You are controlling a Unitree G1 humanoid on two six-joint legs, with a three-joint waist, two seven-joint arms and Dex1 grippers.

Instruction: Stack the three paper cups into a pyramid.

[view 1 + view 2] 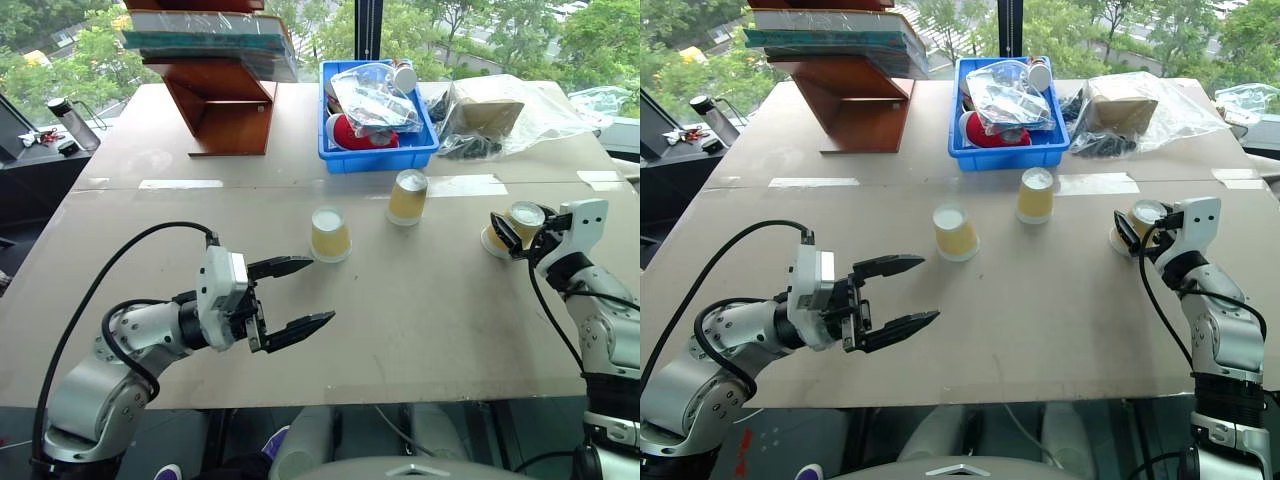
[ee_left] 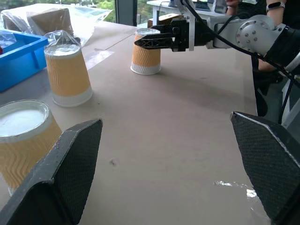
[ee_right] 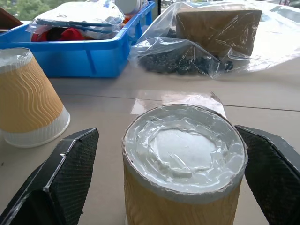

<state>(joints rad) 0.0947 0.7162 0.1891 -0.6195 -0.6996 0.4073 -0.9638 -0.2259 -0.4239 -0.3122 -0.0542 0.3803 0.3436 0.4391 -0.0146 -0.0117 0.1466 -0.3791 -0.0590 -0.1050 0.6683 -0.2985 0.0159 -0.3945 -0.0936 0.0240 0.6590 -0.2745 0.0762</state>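
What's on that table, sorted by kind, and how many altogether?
Paper cups: 3 (left, middle, right)
Blue bin: 1
Wooden shelf: 1
Bagged box: 1
Total: 6

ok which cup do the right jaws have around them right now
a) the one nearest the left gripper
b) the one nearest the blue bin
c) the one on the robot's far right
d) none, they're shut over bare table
c: the right gripper has its jaws open on either side of the rightmost paper cup, which stands upside down on the table, not yet squeezed.
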